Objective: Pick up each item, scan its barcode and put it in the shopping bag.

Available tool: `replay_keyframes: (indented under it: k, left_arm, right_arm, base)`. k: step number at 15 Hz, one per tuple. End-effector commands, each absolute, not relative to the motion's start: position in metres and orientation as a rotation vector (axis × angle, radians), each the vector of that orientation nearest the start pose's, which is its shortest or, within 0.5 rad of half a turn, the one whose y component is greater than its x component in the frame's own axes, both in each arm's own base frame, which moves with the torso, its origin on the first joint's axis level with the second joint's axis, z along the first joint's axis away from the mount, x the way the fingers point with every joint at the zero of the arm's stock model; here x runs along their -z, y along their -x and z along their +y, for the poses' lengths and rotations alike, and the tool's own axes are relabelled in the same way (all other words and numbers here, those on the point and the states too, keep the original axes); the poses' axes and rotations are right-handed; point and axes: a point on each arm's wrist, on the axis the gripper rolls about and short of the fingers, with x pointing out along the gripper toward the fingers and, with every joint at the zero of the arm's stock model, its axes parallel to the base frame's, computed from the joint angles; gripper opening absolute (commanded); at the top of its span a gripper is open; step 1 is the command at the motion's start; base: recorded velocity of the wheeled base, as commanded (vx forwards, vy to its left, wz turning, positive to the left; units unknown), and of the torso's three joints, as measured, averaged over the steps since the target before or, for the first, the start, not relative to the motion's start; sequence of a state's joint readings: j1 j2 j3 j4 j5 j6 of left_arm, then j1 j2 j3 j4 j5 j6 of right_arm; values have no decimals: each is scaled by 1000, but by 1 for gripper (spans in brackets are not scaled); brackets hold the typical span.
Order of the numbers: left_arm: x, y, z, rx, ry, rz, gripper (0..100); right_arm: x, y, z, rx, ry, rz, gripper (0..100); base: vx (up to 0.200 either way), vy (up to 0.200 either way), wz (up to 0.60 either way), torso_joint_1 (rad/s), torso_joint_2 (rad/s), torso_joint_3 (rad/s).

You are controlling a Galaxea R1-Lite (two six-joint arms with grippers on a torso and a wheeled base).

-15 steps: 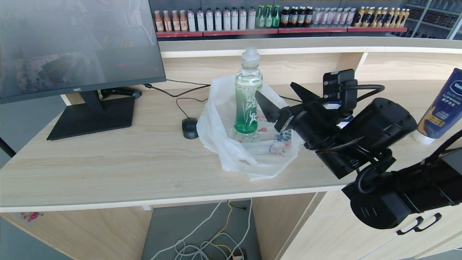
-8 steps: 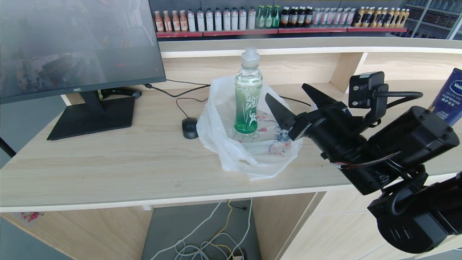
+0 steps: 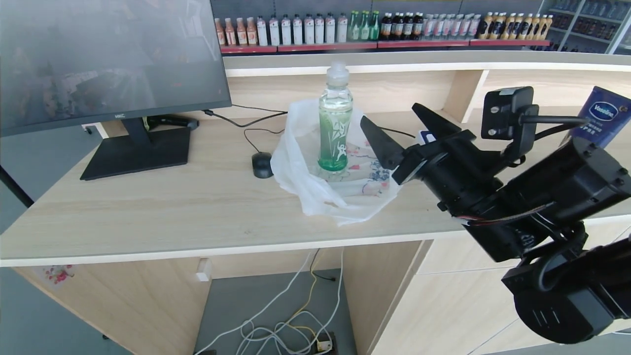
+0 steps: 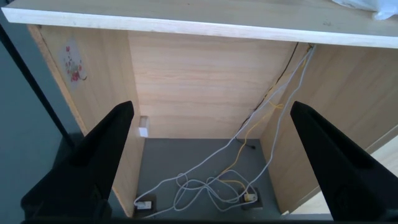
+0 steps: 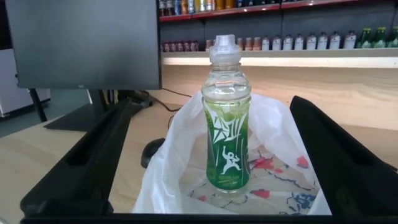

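A clear bottle (image 3: 335, 123) with a green label and a white cap stands upright on the open white shopping bag (image 3: 315, 197) at the middle of the wooden counter (image 3: 148, 207). My right gripper (image 3: 406, 132) hangs open just right of the bottle, pointing at it, with nothing between its fingers. The right wrist view has the bottle (image 5: 227, 137) straight ahead on the bag (image 5: 277, 134), framed by the open right gripper (image 5: 211, 104). A blue lotion tube (image 3: 602, 116) stands at the far right. My left gripper (image 4: 211, 165) is open in front of the counter's edge.
A monitor (image 3: 108, 59) on a black stand fills the left of the counter, with a black handheld scanner (image 3: 172, 121) behind the stand and a mouse (image 3: 262, 164) beside the bag. Loose cables (image 4: 211, 180) lie on the floor under the counter. Shelves of drinks (image 3: 374, 24) line the back.
My right gripper has drawn back to the right, away from the bottle, still open. The head camera has shifted a little; the bottle and bag have not moved.
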State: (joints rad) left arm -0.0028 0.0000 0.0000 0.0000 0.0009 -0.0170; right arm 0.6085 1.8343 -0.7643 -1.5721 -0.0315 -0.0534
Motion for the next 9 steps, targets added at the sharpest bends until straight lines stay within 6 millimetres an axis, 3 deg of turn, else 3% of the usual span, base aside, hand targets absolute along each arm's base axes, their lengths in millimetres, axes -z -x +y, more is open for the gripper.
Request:
replay_keyframes:
  k: [1,2,9]
  left_arm:
    - [-75,23,0,2,17,0,100]
    - [-75,23,0,2,18,0,100]
    - [-75,23,0,2,18,0,100]
  right_arm:
    - [-216,-265,183,-551,-105,-481,100]
    - [-217,-265,183,-550,-105,-482,100]
    - [-208,-256,176,-550,-89,-436,100]
  base:
    - [0,0,0,0,0,0]
    - [0,0,0,0,0,0]
    - [0,-200,0,4,2,3]
